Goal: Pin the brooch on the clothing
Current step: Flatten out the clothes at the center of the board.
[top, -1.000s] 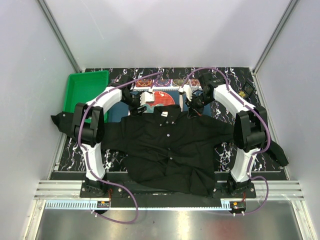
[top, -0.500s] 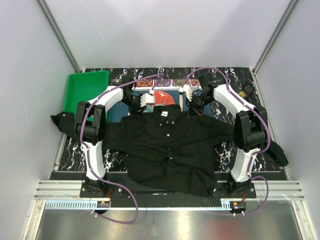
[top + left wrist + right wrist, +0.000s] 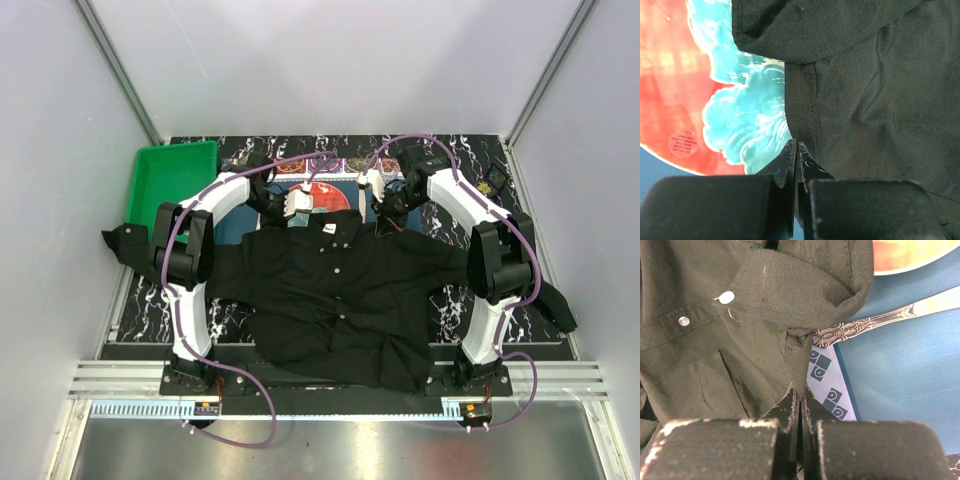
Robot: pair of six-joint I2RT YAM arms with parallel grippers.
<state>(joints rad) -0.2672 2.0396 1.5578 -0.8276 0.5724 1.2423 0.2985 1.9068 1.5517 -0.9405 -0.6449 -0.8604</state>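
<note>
The whole desk is viewed steeply from above its near edge. Each wrist view is held close against the shirt collar, which is also seen overhead.

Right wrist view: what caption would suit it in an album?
Right gripper pinching an edge of the black collared shirt over a blue placemat.
</note>
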